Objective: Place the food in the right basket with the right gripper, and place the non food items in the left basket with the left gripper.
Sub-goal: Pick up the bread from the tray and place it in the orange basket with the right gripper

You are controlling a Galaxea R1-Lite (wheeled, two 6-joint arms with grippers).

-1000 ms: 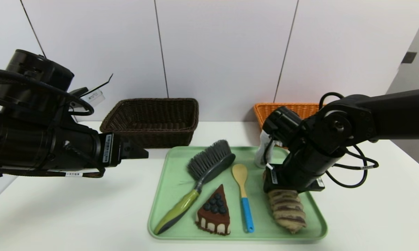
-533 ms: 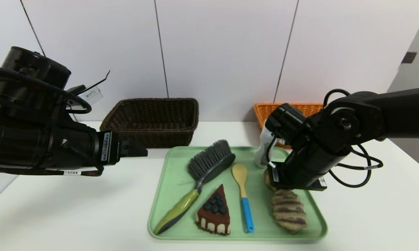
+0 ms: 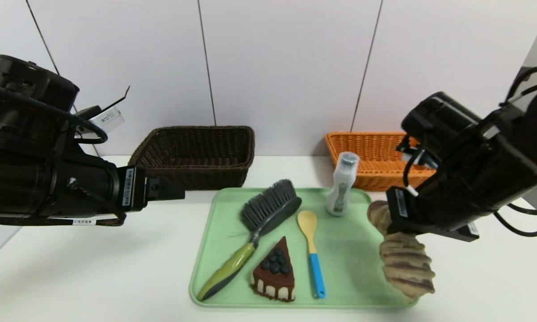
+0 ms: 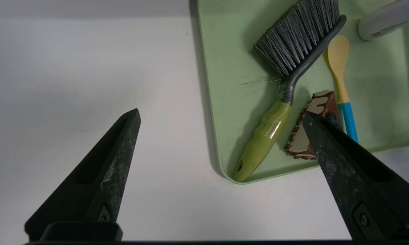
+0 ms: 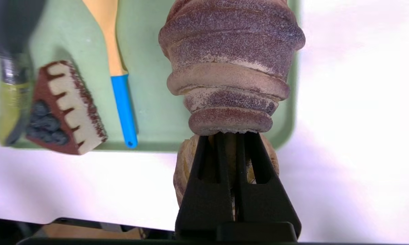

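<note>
Right gripper (image 5: 230, 136) is clamping the braided loaf (image 3: 404, 261) and holding it above the green tray's (image 3: 353, 250) right edge, while left gripper (image 4: 221, 117) is hovering, jaws apart.

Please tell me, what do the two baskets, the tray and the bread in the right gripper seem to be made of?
The dark brown basket and orange basket look like woven wicker, possibly plastic rattan: the weave shows. The green tray looks like smooth matte plastic with a moulded rim. The braided loaf, pinched in the right gripper, has a grainy, spongy surface, probably foam imitation.
</note>
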